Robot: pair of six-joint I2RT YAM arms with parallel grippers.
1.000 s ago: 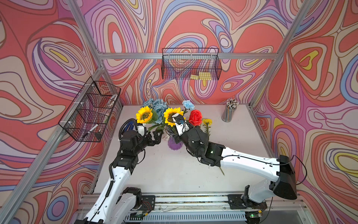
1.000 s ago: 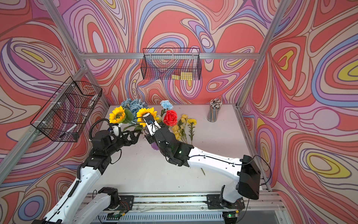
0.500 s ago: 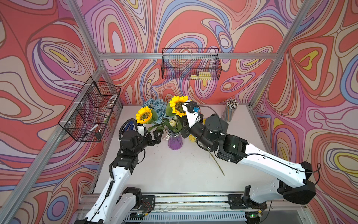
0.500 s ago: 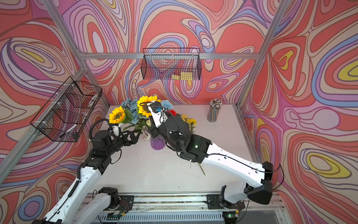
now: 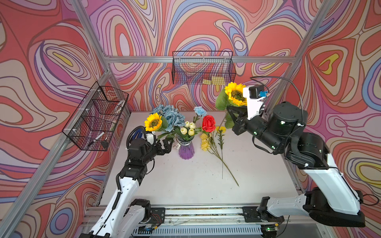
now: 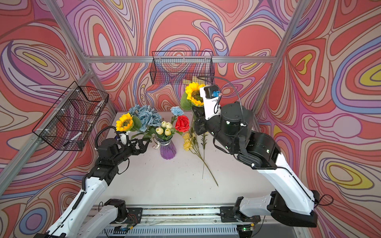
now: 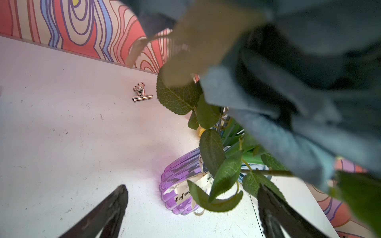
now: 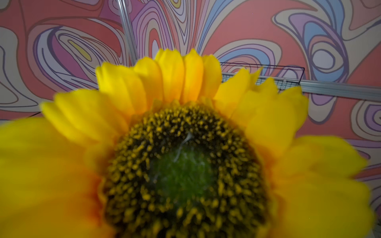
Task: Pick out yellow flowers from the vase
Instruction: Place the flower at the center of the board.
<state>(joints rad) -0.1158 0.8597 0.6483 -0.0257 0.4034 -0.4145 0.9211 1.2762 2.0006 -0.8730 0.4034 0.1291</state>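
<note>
Extracting the yellow flowers from the vase [image 5: 186, 151] is judged roughly three-quarters complete.

Done:
- The yellow rose spray [image 5: 204, 142] and the yellow carnation [image 5: 221, 129] lie on the counter [image 5: 185, 185], just to the right of the vase.
- One sunflower [image 5: 236, 96] is out of the vase. It is held high toward the right rear, and its stem hangs clear of the vase.

Left:
- The second sunflower [image 5: 153, 122] stands in the vase on its left side, not yet removed.
- The held sunflower is not yet set down.
- The red rose [image 5: 208, 123], the cream tulip buds [image 5: 188, 128] and the blue flowers [image 5: 171, 115] stay in the vase.

Hand state:
- The right hand [image 5: 230, 110] is closed on the sunflower stem just under the bloom. The bloom fills the right wrist view.
- The left hand [image 5: 167, 144] is spread wide and holds nothing. It sits just beside the vase, under the second sunflower, with leaves between its fingers [image 7: 111, 206]. Contact with the leaves cannot be confirmed.
</note>
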